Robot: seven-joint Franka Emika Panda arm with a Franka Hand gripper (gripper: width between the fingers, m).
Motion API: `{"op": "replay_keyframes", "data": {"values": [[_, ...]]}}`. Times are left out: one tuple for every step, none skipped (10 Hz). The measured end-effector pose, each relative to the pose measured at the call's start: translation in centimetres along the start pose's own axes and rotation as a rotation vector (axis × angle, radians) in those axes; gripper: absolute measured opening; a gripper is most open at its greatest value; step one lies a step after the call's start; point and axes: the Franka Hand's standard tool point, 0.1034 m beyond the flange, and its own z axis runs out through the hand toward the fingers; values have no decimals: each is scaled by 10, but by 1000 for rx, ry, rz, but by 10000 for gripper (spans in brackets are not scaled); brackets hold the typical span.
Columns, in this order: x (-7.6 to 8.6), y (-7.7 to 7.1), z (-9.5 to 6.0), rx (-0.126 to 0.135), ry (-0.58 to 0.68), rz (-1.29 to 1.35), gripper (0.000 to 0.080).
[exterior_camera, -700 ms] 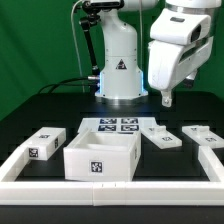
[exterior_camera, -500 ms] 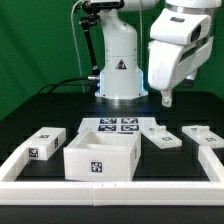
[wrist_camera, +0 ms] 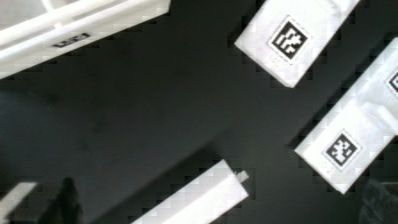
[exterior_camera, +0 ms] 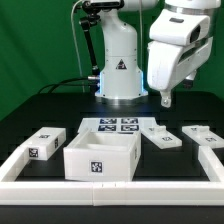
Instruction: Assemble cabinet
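Note:
The cabinet lies in loose white parts on the black table. The open box (exterior_camera: pixel 100 158) stands at the front, with a tag on its front wall. A tagged block (exterior_camera: pixel 45 143) lies to its left in the exterior view. Two flat tagged panels (exterior_camera: pixel 160 135) (exterior_camera: pixel 200 135) lie to its right. My gripper (exterior_camera: pixel 167 98) hangs high above the right-hand panels, open and empty, touching nothing. In the wrist view two tagged panels (wrist_camera: pixel 290 40) (wrist_camera: pixel 338 150) lie far below my gripper (wrist_camera: pixel 214 205), and its dark fingertips (wrist_camera: pixel 64 200) stand wide apart.
The marker board (exterior_camera: pixel 120 126) lies flat behind the box. A long white border rail (exterior_camera: pixel 110 187) runs along the front and both sides, and it also shows in the wrist view (wrist_camera: pixel 71 35). The robot's white base (exterior_camera: pixel 118 70) stands at the back.

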Motion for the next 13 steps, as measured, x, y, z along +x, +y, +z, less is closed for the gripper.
{"op": "replay_keyframes", "data": {"values": [[-15,4,8,-12,17,-69,798],[-28,11,14,-19,29,-121,798],[-38,20,17,-36,44,-173,798],[-46,27,20,-42,51,-193,798],[-47,31,21,-41,52,-188,798],[-46,30,22,-40,52,-187,798],[-46,30,22,-39,52,-187,798],[-48,31,23,-42,54,-198,798],[-56,37,27,-72,72,-283,798],[-71,40,36,-89,86,-332,798],[-84,41,45,-100,97,-360,798],[-94,42,51,-112,103,-377,798],[-101,41,56,-109,105,-363,798]]}}
